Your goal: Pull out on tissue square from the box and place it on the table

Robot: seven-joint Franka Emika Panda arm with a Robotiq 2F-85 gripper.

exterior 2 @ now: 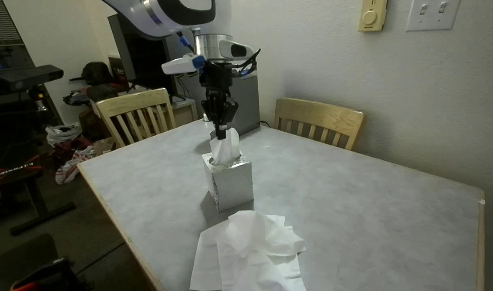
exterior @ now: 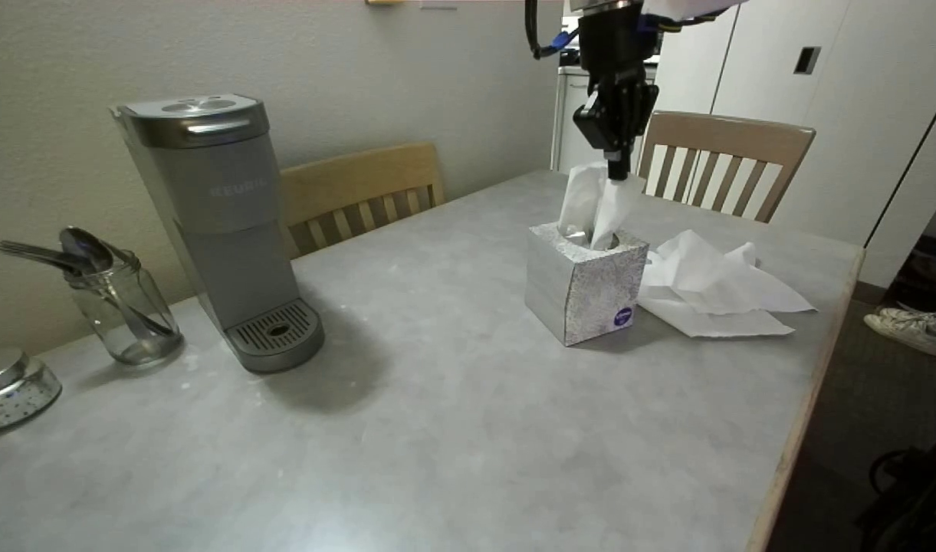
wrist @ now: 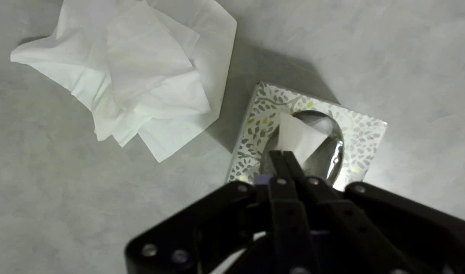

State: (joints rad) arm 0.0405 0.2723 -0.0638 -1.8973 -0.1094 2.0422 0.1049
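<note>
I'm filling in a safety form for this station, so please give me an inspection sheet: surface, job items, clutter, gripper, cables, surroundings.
Surface: grey table with a pale edge; no spill made out.
Job items: tissue box upright; a tissue stands up out of its opening, not yet on the table.
Clutter: loose tissues spread beside the box; coffee maker, glass jar of cutlery and silver-lidded container farther off.
Gripper: closed, tips at the tissue; a pinch looks likely, not certain.
Cables: black cable loops above the tissue.
Surroundings: wooden chairs at the table; light switches on the wall; white shoes on the floor.
</note>
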